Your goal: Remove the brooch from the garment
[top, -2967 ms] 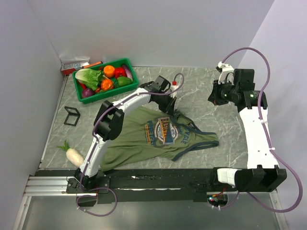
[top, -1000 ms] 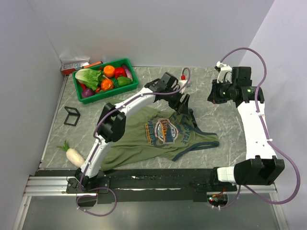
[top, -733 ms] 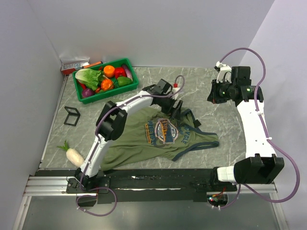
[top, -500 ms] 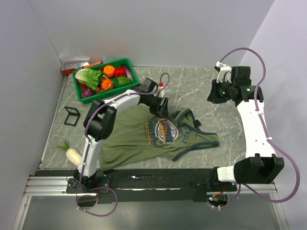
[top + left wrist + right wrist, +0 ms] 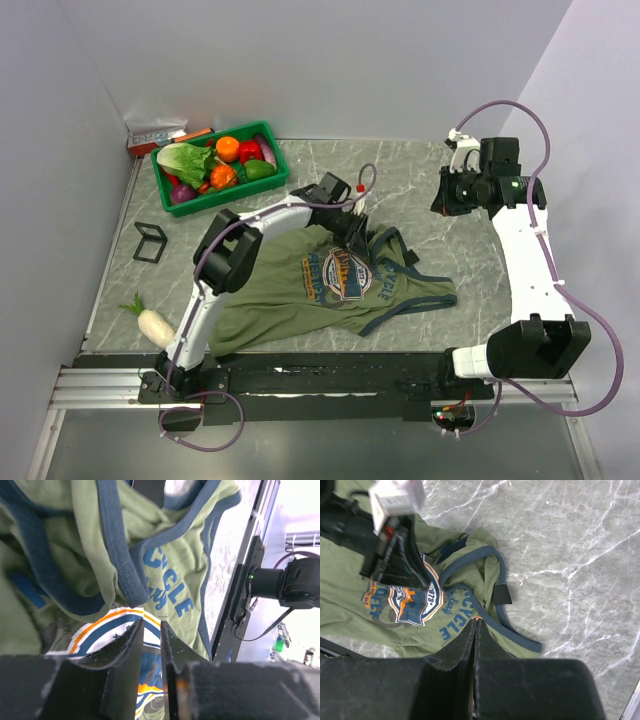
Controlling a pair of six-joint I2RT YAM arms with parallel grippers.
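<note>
The olive-green tank top (image 5: 290, 295) lies flat in front of the arm bases, its oval orange-and-blue graphic (image 5: 345, 272) facing up. My left gripper (image 5: 357, 232) is low over the bunched navy neckline, just above the graphic. In the left wrist view its jaws (image 5: 151, 625) stand a narrow gap apart with nothing between them, and the graphic (image 5: 115, 630) shows through the gap. My right gripper (image 5: 448, 200) hangs high to the right of the shirt and is shut (image 5: 476, 621). A tiny orange speck shows at its tips; I cannot tell what it is. The brooch is not visible.
A green crate (image 5: 270, 180) of vegetables stands at the back left, with a small box (image 5: 155, 135) behind it. A black square frame (image 5: 150, 242) and a white radish (image 5: 155, 325) lie at the left. A dark patch (image 5: 502, 595) sits on the neckline.
My left gripper swung from the right of the neckline to its left, then back to the middle. The straps shifted a little. The right arm has hardly moved.
</note>
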